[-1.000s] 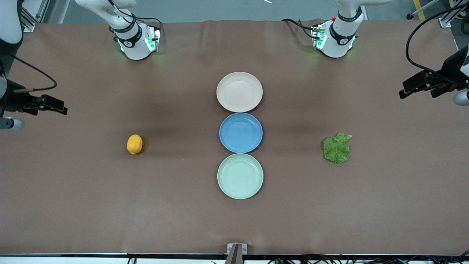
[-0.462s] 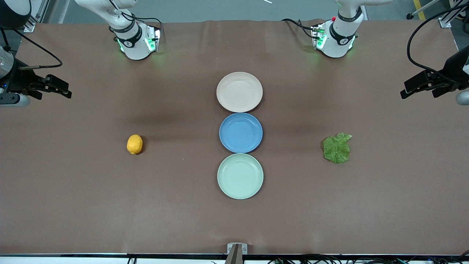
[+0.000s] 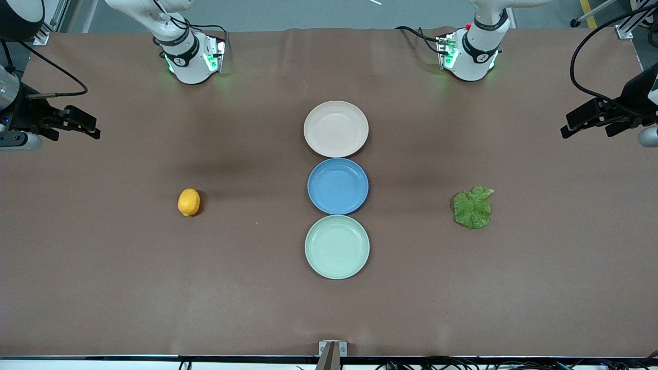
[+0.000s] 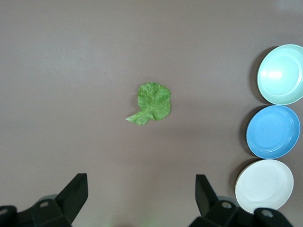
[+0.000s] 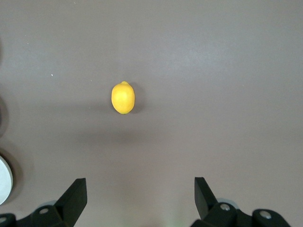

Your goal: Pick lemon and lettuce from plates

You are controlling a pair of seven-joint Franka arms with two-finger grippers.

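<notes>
The lemon (image 3: 188,202) lies on the bare table toward the right arm's end, also in the right wrist view (image 5: 123,98). The lettuce (image 3: 473,207) lies flat on the bare table toward the left arm's end, also in the left wrist view (image 4: 151,103). The beige-pink plate (image 3: 335,128) and the mint green plate (image 3: 337,246) stand empty mid-table. My right gripper (image 3: 77,124) hangs open and empty, high over the right arm's end of the table. My left gripper (image 3: 583,119) hangs open and empty, high over the left arm's end of the table.
An empty blue plate (image 3: 337,185) sits between the two task plates, in one row with them. The three plates also show at the edge of the left wrist view (image 4: 273,132). A brown cloth (image 3: 257,308) covers the table.
The right gripper moved a little, level, toward its base a second ago, then held still. The left gripper barely shifted. Lemon and lettuce have not moved.
</notes>
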